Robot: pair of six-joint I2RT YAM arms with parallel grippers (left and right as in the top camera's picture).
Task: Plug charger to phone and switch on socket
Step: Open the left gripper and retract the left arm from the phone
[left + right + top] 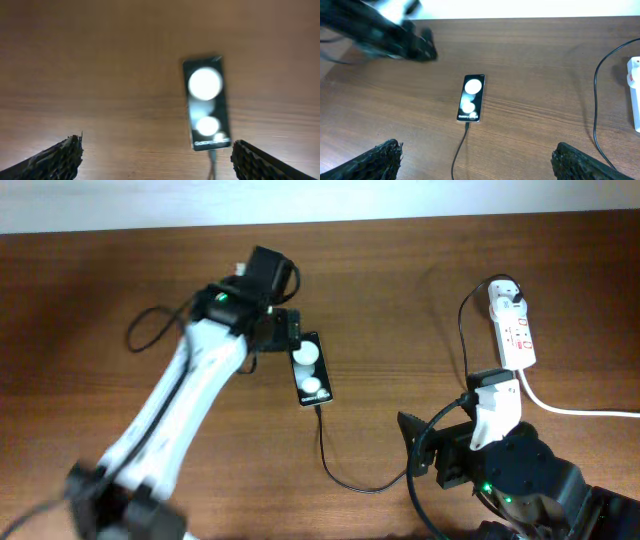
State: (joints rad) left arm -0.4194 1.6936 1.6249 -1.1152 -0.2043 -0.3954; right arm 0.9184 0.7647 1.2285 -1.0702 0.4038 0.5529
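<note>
The phone (311,370) lies face up on the wooden table, a black slab with two white circles. It also shows in the left wrist view (206,102) and the right wrist view (471,98). The thin black charger cable (340,470) has its tip in the phone's near end (466,127) and loops right up to the white adapter (503,290) on the socket strip (515,335). My left gripper (157,160) is open and empty, hovering just left of the phone (283,330). My right gripper (477,160) is open and empty, well short of the phone (425,450).
A thick white cord (580,410) runs from the strip off to the right edge. The strip's edge shows at the right of the right wrist view (635,95). The left arm's black cable (150,330) loops in the air at the left.
</note>
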